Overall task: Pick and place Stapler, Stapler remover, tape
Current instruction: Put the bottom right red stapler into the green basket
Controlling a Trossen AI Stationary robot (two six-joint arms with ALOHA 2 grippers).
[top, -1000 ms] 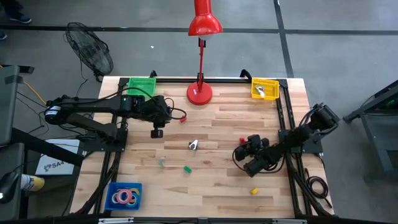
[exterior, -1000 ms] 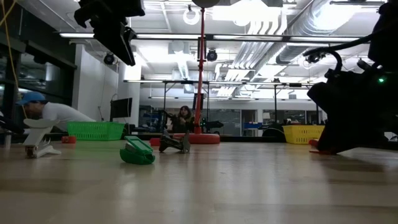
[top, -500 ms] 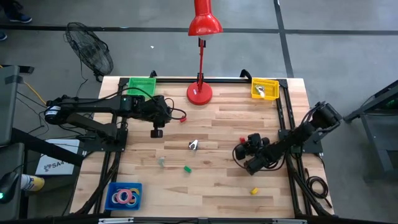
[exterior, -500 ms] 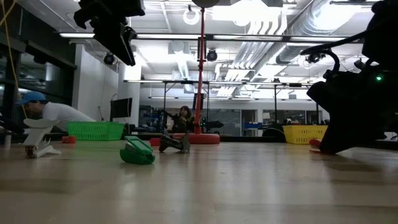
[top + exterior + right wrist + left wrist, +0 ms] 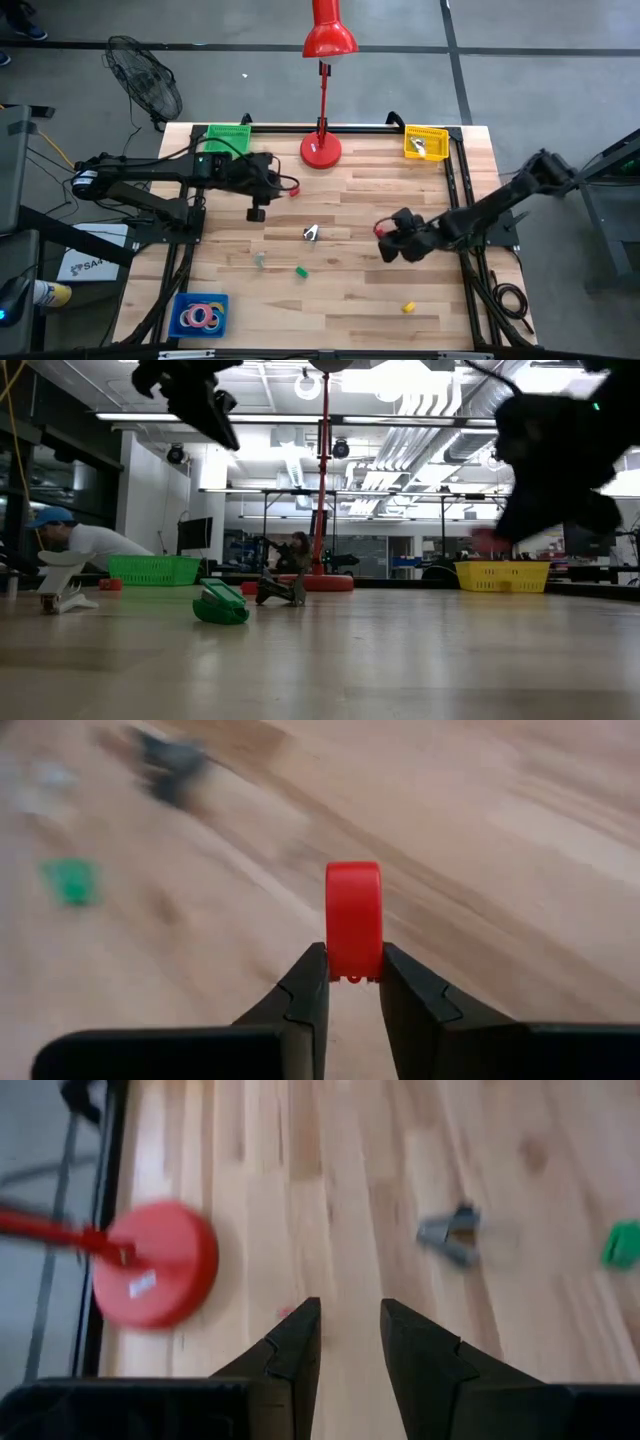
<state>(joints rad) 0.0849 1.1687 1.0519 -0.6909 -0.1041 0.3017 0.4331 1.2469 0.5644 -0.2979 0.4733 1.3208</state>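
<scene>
My right gripper (image 5: 353, 963) is shut on a small red piece (image 5: 353, 915) with a rounded end. It hangs above the table's right half (image 5: 384, 232), well off the wood in the low view (image 5: 490, 541). My left gripper (image 5: 350, 1335) hovers open and holds nothing at the far left (image 5: 254, 212). A grey stapler remover (image 5: 311, 233) and a small green stapler (image 5: 300, 270) lie on the table's middle. Tape rolls (image 5: 200, 316) lie in a blue tray (image 5: 181, 300) at the near left corner. My right gripper pinches the red piece by its two flat sides at the end nearest me (image 5: 353, 970), between its two fingertips. The fingers slant downward. The piece sticks out beyond the fingertips, edge-on to the wrist camera, lifted clear of the table.
A red desk lamp's base (image 5: 321, 150) stands at the far middle, between a green basket (image 5: 228, 137) and a yellow basket (image 5: 425, 142). A pale clear piece (image 5: 260, 260), a yellow piece (image 5: 408, 307) and a small red bit (image 5: 294, 191) lie loose on the wood.
My right gripper has risen from the table and drawn a little toward the left, taking the red piece up with it, so the piece is now lifted clear. My left gripper has stayed in place and tipped slightly.
</scene>
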